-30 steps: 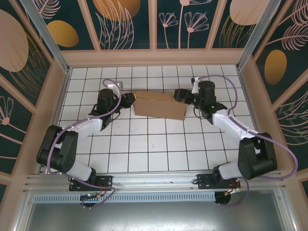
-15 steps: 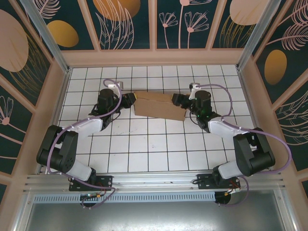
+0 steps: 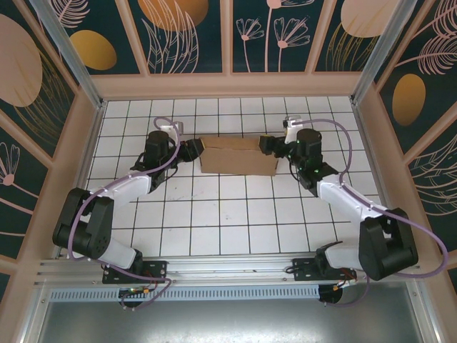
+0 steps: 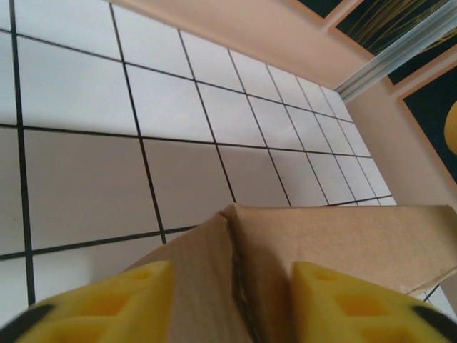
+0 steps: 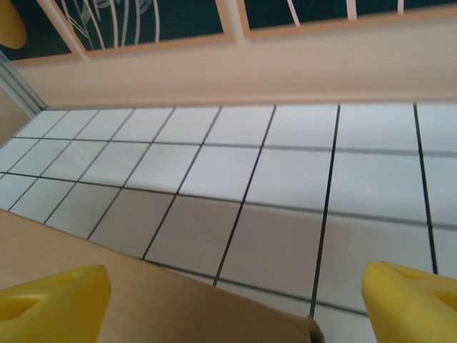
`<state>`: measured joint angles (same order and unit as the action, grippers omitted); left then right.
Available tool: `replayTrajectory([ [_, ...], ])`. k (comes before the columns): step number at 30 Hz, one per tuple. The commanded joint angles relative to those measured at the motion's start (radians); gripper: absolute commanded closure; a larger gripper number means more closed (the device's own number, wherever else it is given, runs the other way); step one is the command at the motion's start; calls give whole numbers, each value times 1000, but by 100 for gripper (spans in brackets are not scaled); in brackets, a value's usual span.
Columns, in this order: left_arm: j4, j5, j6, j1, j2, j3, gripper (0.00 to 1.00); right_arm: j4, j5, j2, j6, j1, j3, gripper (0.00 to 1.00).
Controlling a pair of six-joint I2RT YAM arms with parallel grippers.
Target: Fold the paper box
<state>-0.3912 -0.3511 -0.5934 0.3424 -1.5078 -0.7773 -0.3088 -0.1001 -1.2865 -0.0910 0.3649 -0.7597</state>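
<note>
Open left claw (image 4: 232,279) straddles a corner of the paper box (image 4: 343,243); open right claw (image 5: 235,279) hangs over its edge, fingers (image 5: 57,296) cropped.

Right pincer (image 5: 232,307) spread wide over cardboard box (image 5: 136,304)
Yellow fingers (image 5: 57,300) sit at both bottom corners; white tiled worktop (image 5: 285,179) runs beyond to a beige wall (image 5: 285,71).

robot lab cell: walled tiled table (image 3: 228,214)
</note>
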Motion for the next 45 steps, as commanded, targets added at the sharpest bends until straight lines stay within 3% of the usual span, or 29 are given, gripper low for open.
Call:
replayTrajectory([
  [1, 196, -5, 40, 7, 9, -62, 40, 24, -24, 31, 88, -17, -39, 8],
  [8, 350, 74, 85, 6, 42, -242, 17, 28, -40, 63, 90, -39, -32, 8],
  [15, 371, 86, 89, 6, 41, -305, 16, 62, -126, 73, 137, -73, -64, 9],
  [21, 388, 77, 89, 5, 23, -311, 13, 238, -367, 26, 414, -66, -171, 9],
  [28, 372, 64, 58, -8, 4, -256, 12, 582, -565, -133, 841, -21, -389, 5],
  [32, 365, 59, 58, -29, 13, -224, 12, 809, -606, -289, 1008, 26, -588, 4],
  [45, 360, 91, 23, -155, 108, -71, 12, 1000, -526, -697, 1068, 237, -1070, 5],
])
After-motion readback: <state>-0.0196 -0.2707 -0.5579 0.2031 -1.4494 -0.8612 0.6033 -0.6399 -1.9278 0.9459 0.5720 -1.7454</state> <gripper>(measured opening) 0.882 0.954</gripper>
